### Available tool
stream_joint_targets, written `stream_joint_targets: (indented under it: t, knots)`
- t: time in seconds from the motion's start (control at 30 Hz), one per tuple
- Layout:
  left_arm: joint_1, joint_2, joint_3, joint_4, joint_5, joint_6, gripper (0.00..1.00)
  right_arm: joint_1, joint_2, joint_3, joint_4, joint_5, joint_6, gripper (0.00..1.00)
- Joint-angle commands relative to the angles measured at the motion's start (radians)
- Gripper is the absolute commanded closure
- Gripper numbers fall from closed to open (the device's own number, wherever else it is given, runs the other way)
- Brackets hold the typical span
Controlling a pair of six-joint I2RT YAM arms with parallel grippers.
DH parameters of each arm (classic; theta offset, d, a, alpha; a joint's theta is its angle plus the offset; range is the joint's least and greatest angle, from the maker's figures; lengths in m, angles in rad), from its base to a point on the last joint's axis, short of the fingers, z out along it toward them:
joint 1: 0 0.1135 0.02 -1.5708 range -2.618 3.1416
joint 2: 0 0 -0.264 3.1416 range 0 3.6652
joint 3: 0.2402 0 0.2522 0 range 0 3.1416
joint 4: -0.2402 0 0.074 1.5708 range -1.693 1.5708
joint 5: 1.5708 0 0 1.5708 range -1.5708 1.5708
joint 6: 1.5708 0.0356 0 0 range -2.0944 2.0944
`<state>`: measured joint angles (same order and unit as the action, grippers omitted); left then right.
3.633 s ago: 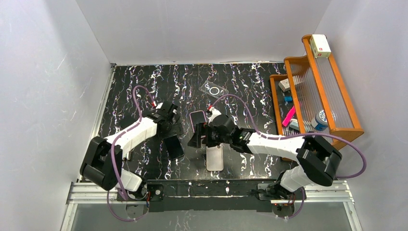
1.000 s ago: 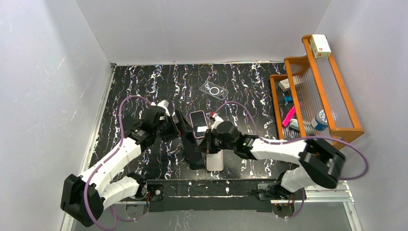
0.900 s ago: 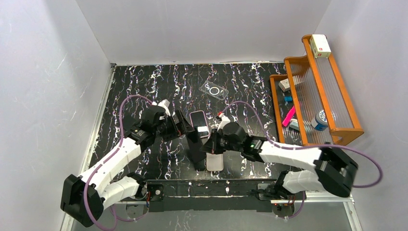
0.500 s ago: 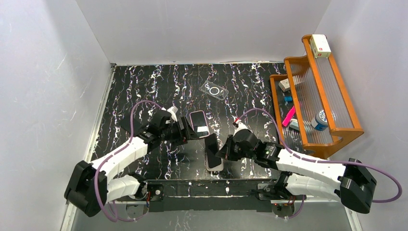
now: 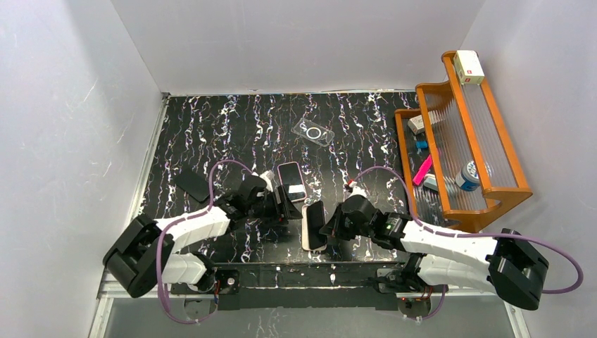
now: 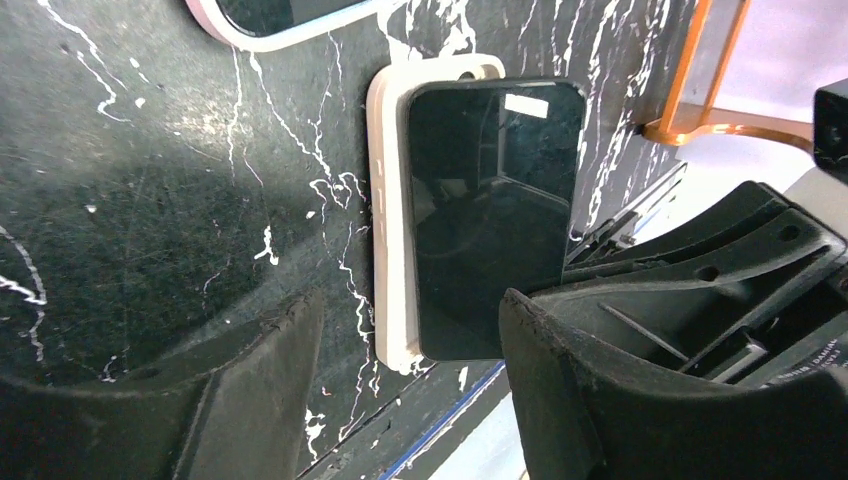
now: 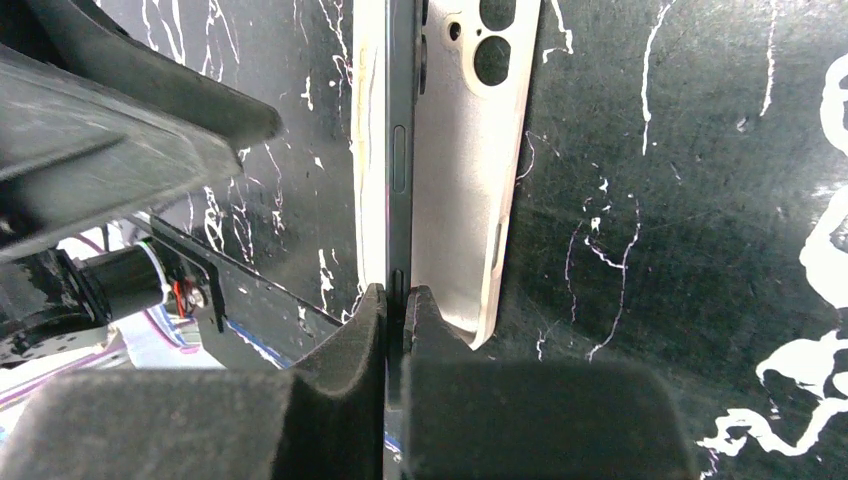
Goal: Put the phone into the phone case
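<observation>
The black phone is pinched by its faces in my right gripper, which is shut on it. It hangs tilted over the pale beige phone case lying on the black marbled table. In the right wrist view the phone shows edge-on beside the case, gripper at its near end. In the left wrist view the phone's screen covers most of the case. My left gripper is open, its fingers just left of the case without touching it.
A second phone in a pink case lies just behind the beige case. A clear case lies further back, and a dark flat slab at the left. A wooden rack with small items stands at the right edge.
My right arm drew back toward the near edge and brought the phone down over the beige case. My left arm swung in beside the case, and its jaws narrowed.
</observation>
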<state>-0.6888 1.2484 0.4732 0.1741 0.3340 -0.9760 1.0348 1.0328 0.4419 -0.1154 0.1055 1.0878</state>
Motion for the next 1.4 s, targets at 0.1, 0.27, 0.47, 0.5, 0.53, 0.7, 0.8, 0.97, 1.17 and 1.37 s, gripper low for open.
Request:
stream_joint_targets:
  t: [0.1, 0.27, 0.47, 0.5, 0.53, 0.7, 0.8, 0.97, 1.17, 1.37]
  knots:
    - [-0.056, 0.076, -0.011, 0.089, -0.042, -0.028, 0.4, -0.012, 0.005, -0.1, 0.203, -0.012, 0.056, 0.99]
    - [-0.087, 0.107, -0.004, 0.111, -0.048, -0.038, 0.41, -0.027, 0.03, -0.123, 0.241, -0.033, 0.052, 0.99]
    - [-0.132, 0.166, 0.014, 0.13, -0.036, -0.052, 0.44, -0.039, 0.107, -0.117, 0.267, -0.09, 0.046, 0.96]
    - [-0.138, 0.168, 0.014, 0.13, -0.04, -0.055, 0.45, -0.039, 0.11, -0.121, 0.273, -0.092, 0.05, 0.96]
    - [-0.145, 0.169, 0.012, 0.13, -0.046, -0.056, 0.46, -0.039, 0.114, -0.123, 0.28, -0.094, 0.05, 0.96]
    - [-0.17, 0.17, 0.002, 0.138, -0.063, -0.066, 0.5, -0.039, 0.146, -0.113, 0.286, -0.092, 0.036, 0.92]
    - [-0.189, 0.164, 0.003, 0.143, -0.073, -0.073, 0.52, -0.04, 0.175, -0.108, 0.296, -0.099, 0.028, 0.93]
    - [-0.198, 0.147, -0.004, 0.142, -0.096, -0.09, 0.55, -0.041, 0.204, -0.109, 0.281, -0.139, 0.023, 0.91]
    - [-0.199, 0.131, 0.005, 0.111, -0.121, -0.086, 0.57, -0.045, 0.145, -0.065, 0.174, -0.098, -0.014, 0.74]
    - [-0.199, 0.09, 0.028, 0.043, -0.158, -0.065, 0.58, -0.049, 0.067, 0.001, -0.018, -0.046, -0.07, 0.53]
